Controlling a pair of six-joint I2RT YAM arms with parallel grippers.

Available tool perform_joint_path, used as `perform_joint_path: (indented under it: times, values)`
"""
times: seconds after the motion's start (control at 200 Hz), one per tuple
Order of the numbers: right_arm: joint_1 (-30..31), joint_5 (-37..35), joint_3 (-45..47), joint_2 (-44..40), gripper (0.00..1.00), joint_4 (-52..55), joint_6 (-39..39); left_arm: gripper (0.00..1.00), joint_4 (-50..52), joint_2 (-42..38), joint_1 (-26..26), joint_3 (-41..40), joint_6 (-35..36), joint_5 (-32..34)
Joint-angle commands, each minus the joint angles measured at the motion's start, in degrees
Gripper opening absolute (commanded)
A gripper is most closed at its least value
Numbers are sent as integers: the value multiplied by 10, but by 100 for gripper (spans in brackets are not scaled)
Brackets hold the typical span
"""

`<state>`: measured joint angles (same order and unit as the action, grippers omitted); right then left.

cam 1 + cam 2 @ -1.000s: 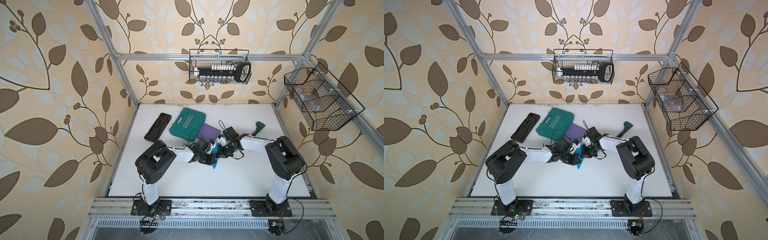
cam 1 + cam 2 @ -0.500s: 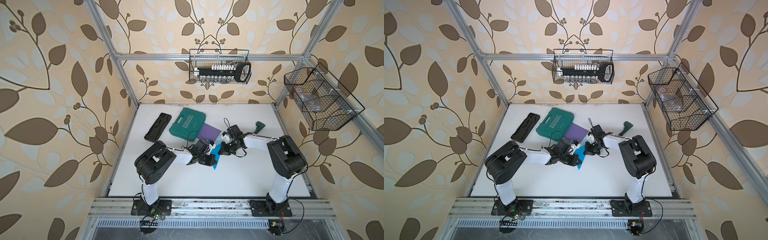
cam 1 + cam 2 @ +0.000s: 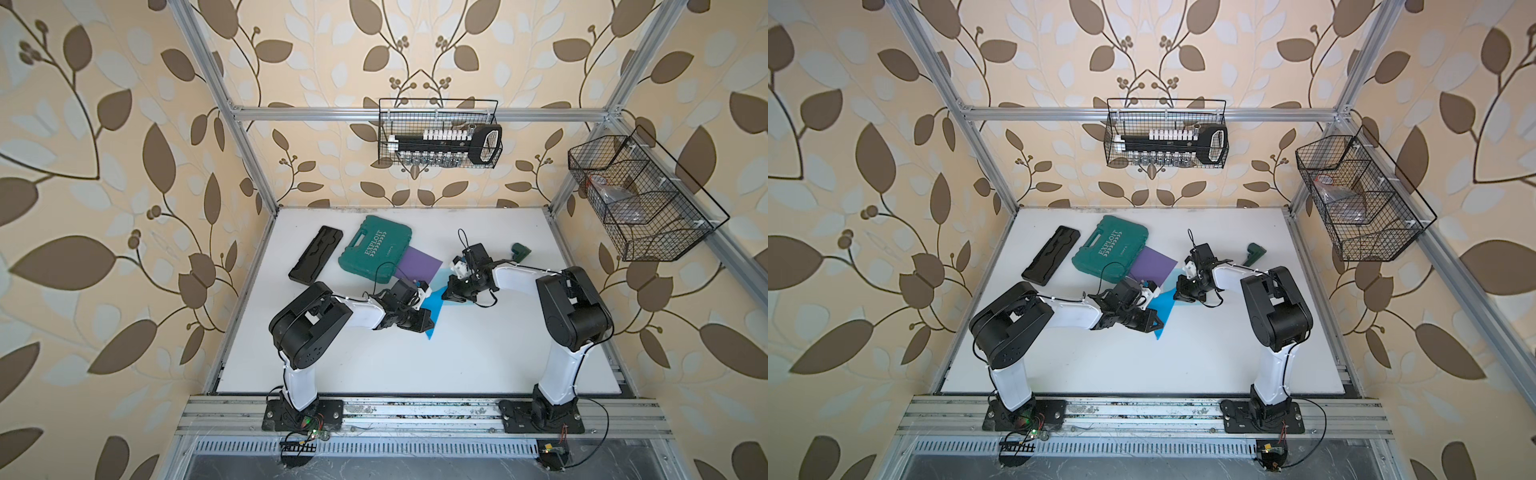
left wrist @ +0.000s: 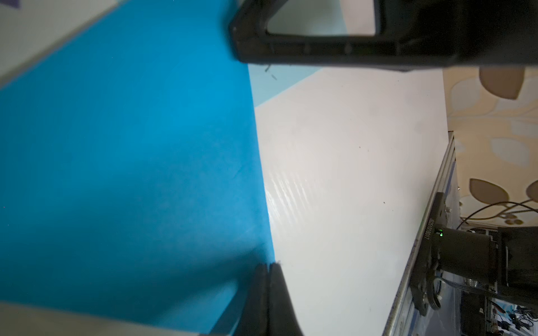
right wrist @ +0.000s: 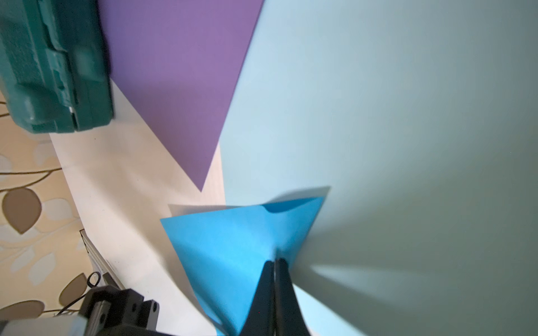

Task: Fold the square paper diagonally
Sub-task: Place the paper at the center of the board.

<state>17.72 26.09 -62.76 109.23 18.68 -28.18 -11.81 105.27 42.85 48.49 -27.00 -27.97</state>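
While both arms reach in toward the middle of the white desk (image 3: 457,361), the blue paper (image 3: 433,308) lies between them. It is just near of a purple sheet (image 3: 417,266) that is tucked partly under a green tool case (image 3: 374,249). In both top views the paper shows a bright blue triangle on its near-left part and a pale blue patch at its far right. The left hand (image 3: 430,323) sits at the near-left part, and the right hand (image 3: 448,294) sits over the pale far-right part. In its wrist view the left hand (image 4: 266,272) has its fingers pressed together with no gap. Their tips meet the straight edge where bright blue borders bare desk, and I cannot tell whether a layer is pinched. The right hand (image 5: 275,263) is closed just as tight. A bright blue flap rises off the pale surface and runs into its fingertips, so it appears clamped on that flap. A black case (image 3: 316,259) lies left of the tool case, and a small dark green object (image 3: 520,250) lies far right.
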Motion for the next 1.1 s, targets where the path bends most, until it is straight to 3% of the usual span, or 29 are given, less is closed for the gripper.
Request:
perform_joint_path:
  times: [0.0,0.56,0.82,0.965,1.095]
  values:
    - [-7,-55,-18,25,0,19,-3,0,71,-2,9,-18,17,18]
    - [-29,-68,-59,41,0,8,-8,0,76,-2,9,-16,21,19]
    - [-15,-57,-3,-92,0,-23,16,0,76,-1,9,-14,20,17]
    - [0,-41,28,-144,0,12,52,0,75,-9,9,-18,20,19]
    - [50,-48,33,-157,0,79,119,0,74,-11,9,-17,20,16]
